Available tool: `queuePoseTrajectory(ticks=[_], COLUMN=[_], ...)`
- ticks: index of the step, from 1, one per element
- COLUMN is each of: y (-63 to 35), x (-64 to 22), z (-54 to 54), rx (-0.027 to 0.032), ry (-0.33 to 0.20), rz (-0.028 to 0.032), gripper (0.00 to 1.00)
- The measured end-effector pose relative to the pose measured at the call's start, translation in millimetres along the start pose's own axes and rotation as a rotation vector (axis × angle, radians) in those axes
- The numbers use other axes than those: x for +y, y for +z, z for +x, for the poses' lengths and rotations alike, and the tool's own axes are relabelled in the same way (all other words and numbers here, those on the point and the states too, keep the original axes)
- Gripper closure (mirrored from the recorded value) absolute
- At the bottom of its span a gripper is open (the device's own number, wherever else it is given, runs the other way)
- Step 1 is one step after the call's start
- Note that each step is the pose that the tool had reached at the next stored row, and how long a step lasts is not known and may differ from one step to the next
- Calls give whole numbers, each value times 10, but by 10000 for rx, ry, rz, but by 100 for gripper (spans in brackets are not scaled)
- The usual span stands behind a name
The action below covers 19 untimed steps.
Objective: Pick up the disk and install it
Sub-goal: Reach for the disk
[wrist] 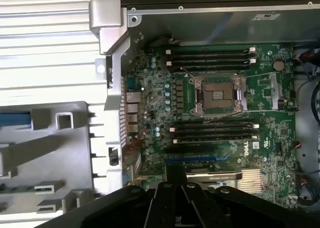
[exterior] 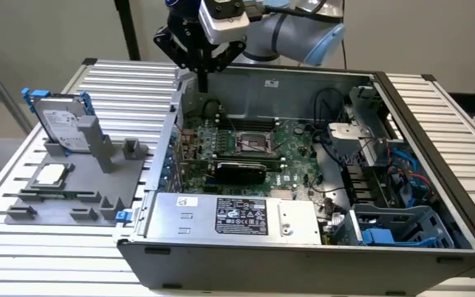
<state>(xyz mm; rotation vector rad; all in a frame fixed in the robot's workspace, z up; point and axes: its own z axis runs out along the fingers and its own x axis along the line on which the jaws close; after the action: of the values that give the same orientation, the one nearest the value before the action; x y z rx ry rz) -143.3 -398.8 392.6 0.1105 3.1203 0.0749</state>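
hand (exterior: 203, 81) hangs empty, pressed together, above the computer case (exterior: 303, 80) wall, well apart from the upright disk (exterior: 60, 120); grabbing it wants a wide spread, square across its frame.

disk (exterior: 61, 124): 1 | chip (exterior: 52, 175): 1 | power supply (exterior: 237, 215): 1 (black label)

From my console the disk (exterior: 61, 124) reads as silver-grey metal with a white paper-like label, clipped in a bright blue plastic frame. The holder (exterior: 97, 185) under it looks like matt grey plastic. The desk (exterior: 122, 80) is ribbed, pale, satin metal. The computer case (exterior: 303, 77) is dull grey sheet metal, and the power supply (exterior: 171, 216) is brighter bare metal. The claw (exterior: 203, 83) is matt black.
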Motion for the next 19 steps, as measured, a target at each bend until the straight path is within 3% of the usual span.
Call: queuePoseTrajectory(ticks=[19], y=[-15], x=[-9], z=[865], rx=[25], ry=[1], rz=[2], gripper=[100])
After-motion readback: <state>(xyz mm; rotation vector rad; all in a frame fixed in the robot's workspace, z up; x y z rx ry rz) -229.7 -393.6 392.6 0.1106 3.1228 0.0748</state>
